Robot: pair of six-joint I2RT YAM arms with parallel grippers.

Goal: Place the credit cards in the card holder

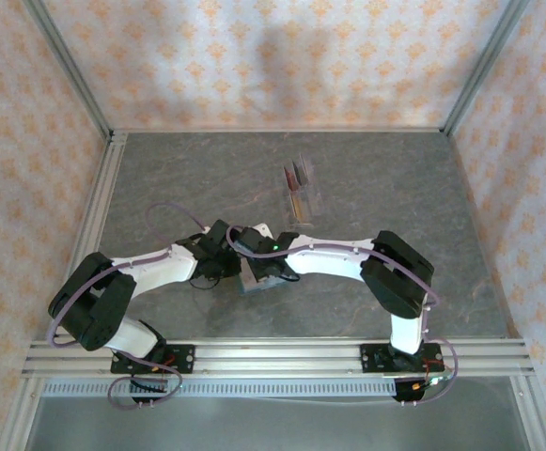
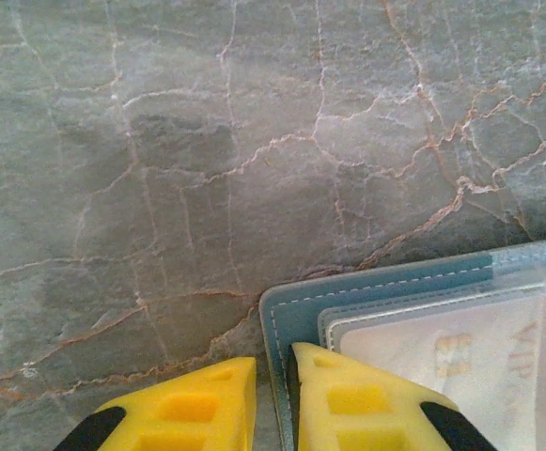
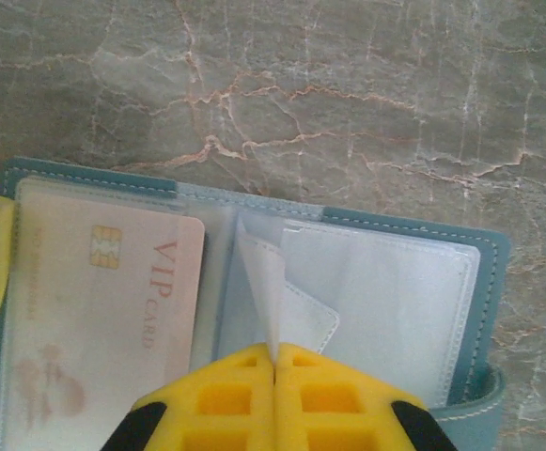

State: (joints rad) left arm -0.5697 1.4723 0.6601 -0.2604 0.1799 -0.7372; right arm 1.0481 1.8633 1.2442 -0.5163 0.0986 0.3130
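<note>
The teal card holder (image 3: pixel 413 230) lies open on the marble table, its clear sleeves facing up. A pale pink "VIP" card (image 3: pixel 113 301) sits inside the left sleeve. My right gripper (image 3: pixel 274 362) is shut on a thin clear sleeve page (image 3: pixel 263 282), holding it up on edge at the spine. My left gripper (image 2: pixel 274 395) pinches the card holder's (image 2: pixel 301 310) left stitched edge between its yellow fingers. The VIP card (image 2: pixel 460 357) lies just right of them. In the top view both wrists meet over the card holder (image 1: pixel 254 284). More cards (image 1: pixel 297 174) stand in a clear rack.
The clear slotted rack (image 1: pixel 303 195) stands behind the arms at the table's middle, with another brownish card (image 1: pixel 294 205) low in it. Patterned walls and metal rails enclose the table on all sides.
</note>
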